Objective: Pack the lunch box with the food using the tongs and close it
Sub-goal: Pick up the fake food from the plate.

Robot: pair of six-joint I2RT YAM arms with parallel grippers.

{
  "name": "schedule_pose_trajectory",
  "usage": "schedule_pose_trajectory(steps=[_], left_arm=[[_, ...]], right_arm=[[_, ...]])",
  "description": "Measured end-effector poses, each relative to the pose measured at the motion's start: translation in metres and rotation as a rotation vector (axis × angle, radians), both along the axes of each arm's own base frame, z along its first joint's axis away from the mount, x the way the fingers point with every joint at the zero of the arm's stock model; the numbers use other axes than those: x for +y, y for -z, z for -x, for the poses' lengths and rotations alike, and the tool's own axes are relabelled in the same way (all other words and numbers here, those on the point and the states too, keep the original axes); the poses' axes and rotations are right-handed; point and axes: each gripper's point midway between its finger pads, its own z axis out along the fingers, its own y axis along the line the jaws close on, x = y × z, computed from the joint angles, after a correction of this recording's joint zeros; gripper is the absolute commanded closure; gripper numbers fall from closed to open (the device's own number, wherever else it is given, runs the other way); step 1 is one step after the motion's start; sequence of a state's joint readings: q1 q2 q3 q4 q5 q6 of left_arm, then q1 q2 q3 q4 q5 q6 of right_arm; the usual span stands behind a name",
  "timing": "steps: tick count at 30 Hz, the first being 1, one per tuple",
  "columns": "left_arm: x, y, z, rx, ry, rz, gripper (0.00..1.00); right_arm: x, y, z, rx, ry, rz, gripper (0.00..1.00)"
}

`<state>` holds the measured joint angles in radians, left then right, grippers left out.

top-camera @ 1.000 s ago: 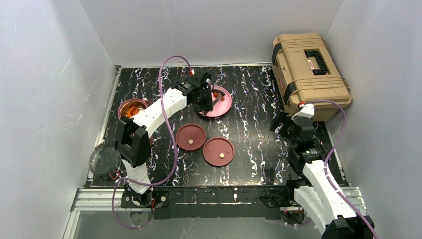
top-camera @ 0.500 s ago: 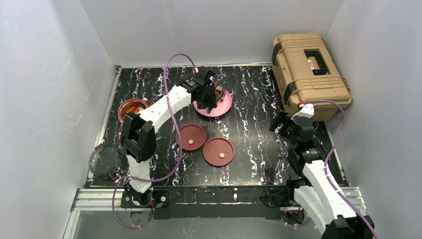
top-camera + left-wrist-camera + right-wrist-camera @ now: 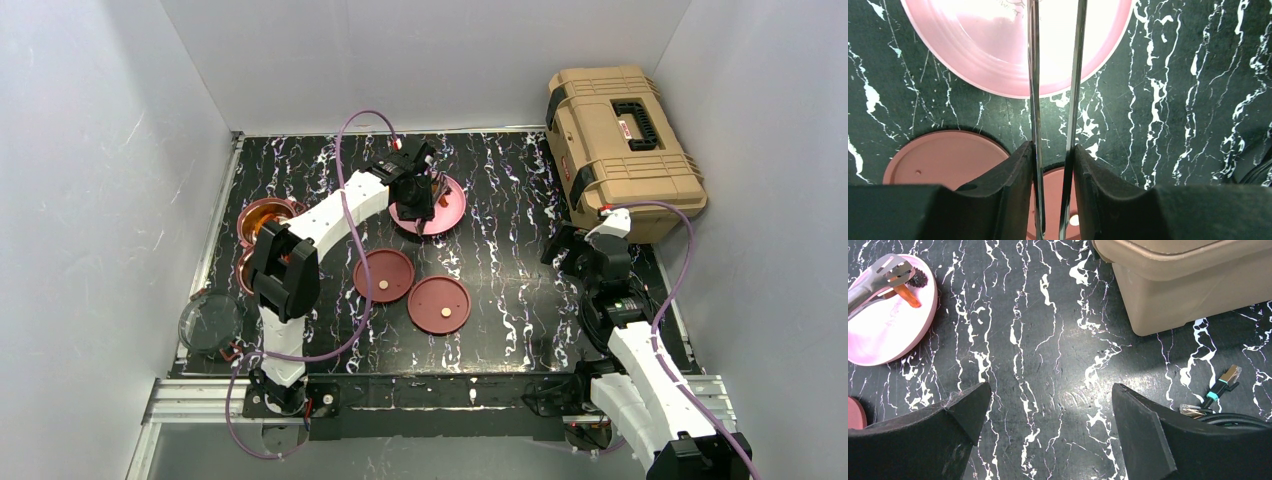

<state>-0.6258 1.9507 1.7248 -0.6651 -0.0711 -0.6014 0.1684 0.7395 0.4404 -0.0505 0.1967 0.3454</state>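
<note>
Top view: left tool (image 3: 418, 195) over the pink plate (image 3: 452, 215), lunch box bowls (image 3: 264, 213) well to the left of it. Left wrist: tool pinching the tongs (image 3: 1033, 100), long axis straight out across the plate. Right wrist: right tool (image 3: 1050, 395) spread wide, well apart from the plate; tongs' head right at an orange chunk (image 3: 907, 294) by the plate's rim.

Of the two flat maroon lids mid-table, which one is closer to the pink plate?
The left lid, the one farther from the arm bases, lies closer to the pink plate. The right lid lies nearer the bases.
</note>
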Motion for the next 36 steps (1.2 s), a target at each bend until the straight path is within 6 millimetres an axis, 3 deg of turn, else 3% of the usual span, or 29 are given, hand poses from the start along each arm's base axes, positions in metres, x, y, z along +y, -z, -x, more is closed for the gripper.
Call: schedule_pose_trajectory(steps=[13,22,30,36], left_arm=[[0.022,-0.002,0.018,0.015,0.071,-0.09,0.75],[0.031,-0.019,0.03,-0.008,0.109,-0.091,0.73],[0.036,-0.013,0.045,0.025,0.111,-0.08,0.86],[0.038,-0.018,0.052,0.012,0.094,-0.052,0.89]], right_arm=[[0.0,0.008,0.002,0.021,-0.001,0.003,0.0],[0.0,0.009,0.001,0.026,-0.001,0.004,0.0],[0.0,0.009,0.001,0.026,-0.001,0.004,0.0],[0.0,0.009,0.001,0.026,-0.001,0.004,0.0]])
